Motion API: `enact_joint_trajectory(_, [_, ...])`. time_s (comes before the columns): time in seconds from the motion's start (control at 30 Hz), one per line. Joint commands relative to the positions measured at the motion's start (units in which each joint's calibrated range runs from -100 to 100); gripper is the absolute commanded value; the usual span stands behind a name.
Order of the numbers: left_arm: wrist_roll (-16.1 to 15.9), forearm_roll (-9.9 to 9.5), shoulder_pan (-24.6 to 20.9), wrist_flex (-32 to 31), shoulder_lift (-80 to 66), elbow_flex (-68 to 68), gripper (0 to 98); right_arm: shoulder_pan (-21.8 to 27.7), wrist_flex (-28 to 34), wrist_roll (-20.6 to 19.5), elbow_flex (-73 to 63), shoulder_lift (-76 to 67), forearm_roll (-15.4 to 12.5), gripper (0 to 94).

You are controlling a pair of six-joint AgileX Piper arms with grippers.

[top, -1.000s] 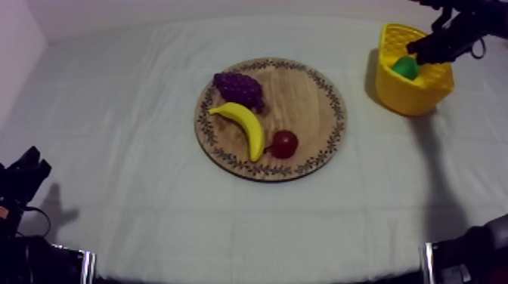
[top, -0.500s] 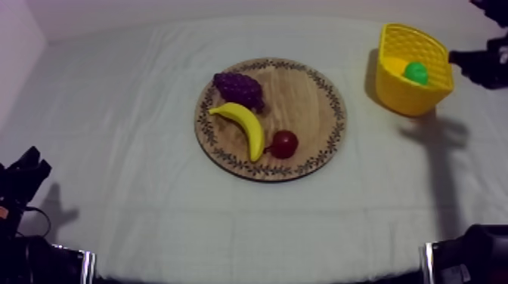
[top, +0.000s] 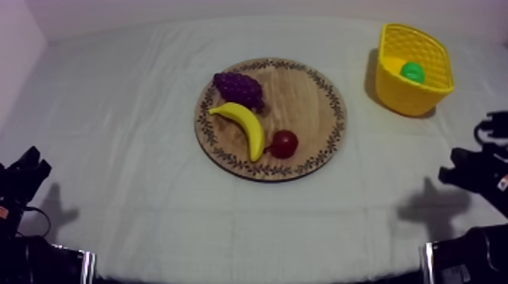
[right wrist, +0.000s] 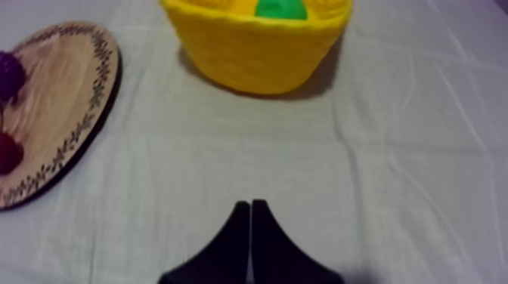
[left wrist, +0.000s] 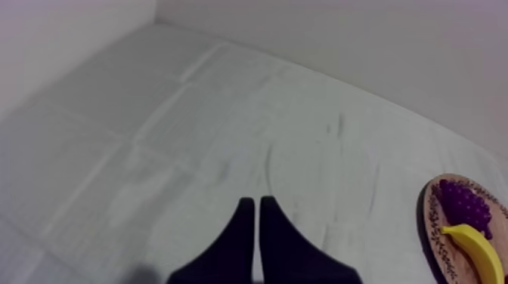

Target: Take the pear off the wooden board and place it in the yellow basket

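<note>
The count is one of each thing. One green pear lies inside one yellow basket with lattice walls, at the upper right of the top view. One round wooden board with a patterned rim lies at the centre of the frame on the bench, which is under a grey-white cloth. The board is well apart from the basket. It carries three toy fruits: one purple bunch of grapes at its upper left, one yellow banana just below them, and one small red fruit touching the banana's lower tip.

There are two arms. The left arm sits low at the lower left edge, well away from the board. The right arm is at the right edge, below the basket and apart from it.

In the left wrist view the left jaws are pressed together, their black fingers forming a narrow wedge over bare cloth. In the right wrist view the right jaws are likewise pressed together with nothing between their fingers. They point toward the basket, where the pear shows above the rim.
</note>
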Motion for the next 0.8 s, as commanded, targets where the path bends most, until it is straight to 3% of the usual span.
enact_joint_trajectory(0.0, [0.0,0.01,0.0,0.0,0.0,0.0,0.1,-0.4,2.9,1.3,0.8,-12.0,-0.7,0.5])
enact_joint_trajectory(0.27, [0.0,0.01,0.0,0.0,0.0,0.0,0.1,-1.2,4.5,-1.4,1.0,-16.2,-1.3,0.5])
enact_joint_trajectory(0.4, [0.0,0.01,0.0,0.0,0.0,0.0,0.1,-1.2,0.9,0.4,1.7,-16.4,-1.6,0.5])
enact_joint_trajectory(0.77, [0.0,0.01,0.0,0.0,0.0,0.0,0.1,-1.3,-0.1,4.1,1.9,-16.5,-1.7,0.5])
